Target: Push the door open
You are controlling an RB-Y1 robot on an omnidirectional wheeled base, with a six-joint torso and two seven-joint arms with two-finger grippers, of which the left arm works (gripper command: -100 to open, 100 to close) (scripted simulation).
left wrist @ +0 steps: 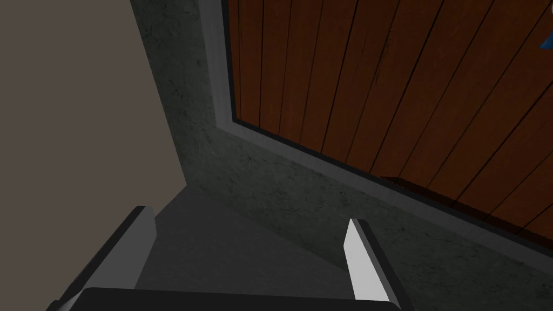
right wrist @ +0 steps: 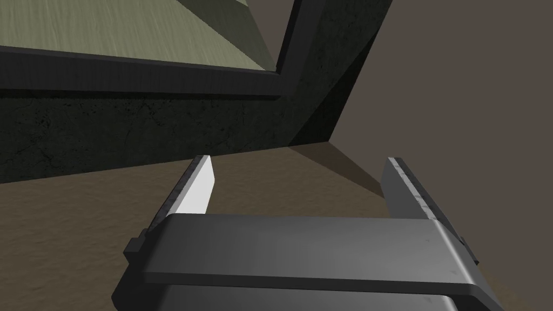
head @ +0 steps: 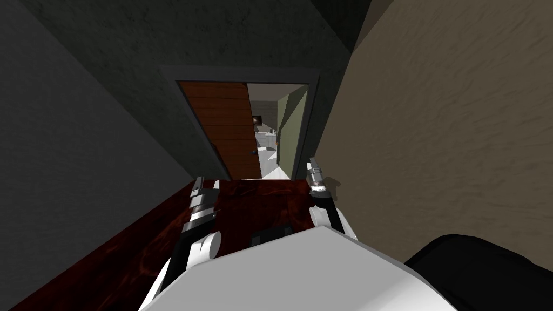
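Reddish-brown plank door point(head: 224, 129) at corridor end, partly open in dark grey frame point(head: 243, 74), small dark knob point(head: 254, 153) at its free edge, left gripper point(left wrist: 248, 221) fingers spread wide, right gripper point(right wrist: 299, 162) likewise wide, both well short of door.

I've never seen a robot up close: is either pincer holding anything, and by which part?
Nothing is held. The left pincer and the right pincer both stand open and empty, neither touching the reddish-brown planked door.
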